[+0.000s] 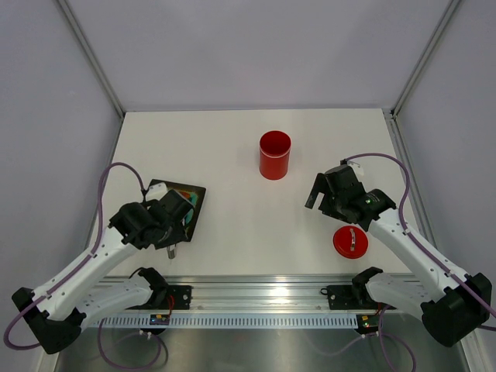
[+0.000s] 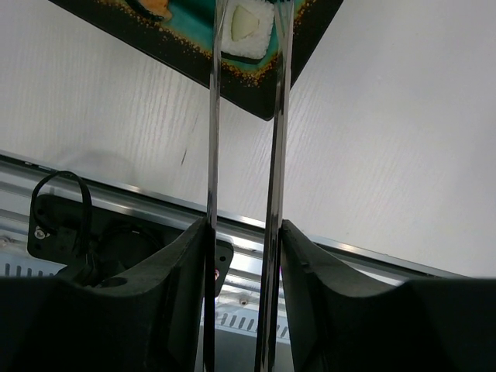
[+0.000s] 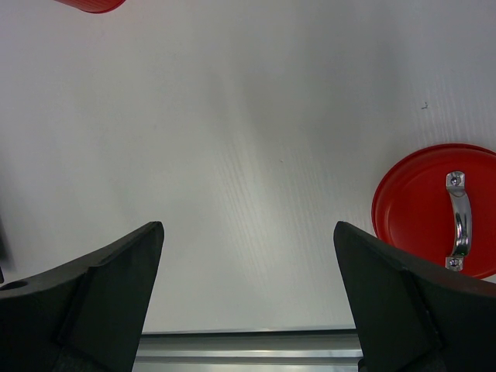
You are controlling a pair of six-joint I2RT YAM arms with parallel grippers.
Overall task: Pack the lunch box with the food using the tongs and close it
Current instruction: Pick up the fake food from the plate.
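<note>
My left gripper (image 2: 242, 225) is partly open around the tongs (image 2: 275, 155), one silvery strip pressed against each finger. The strips reach out over the black tray (image 2: 267, 89), and a cream-white piece of food (image 2: 249, 31) lies between their tips; I cannot tell whether they touch it. An orange piece (image 2: 155, 8) shows at the top edge. In the top view the left gripper (image 1: 177, 221) hangs over the tray (image 1: 200, 194). The lunch box (image 1: 274, 155), a red canister, stands open mid-table. Its red lid (image 1: 350, 242) lies flat near my right gripper (image 1: 322, 198), which is open and empty (image 3: 248, 225).
The aluminium rail (image 1: 256, 291) runs along the near table edge, just behind the left fingers (image 2: 178, 263). The lid (image 3: 434, 209) with its silver handle lies to the right of the right gripper. White walls enclose the table on the far, left and right sides.
</note>
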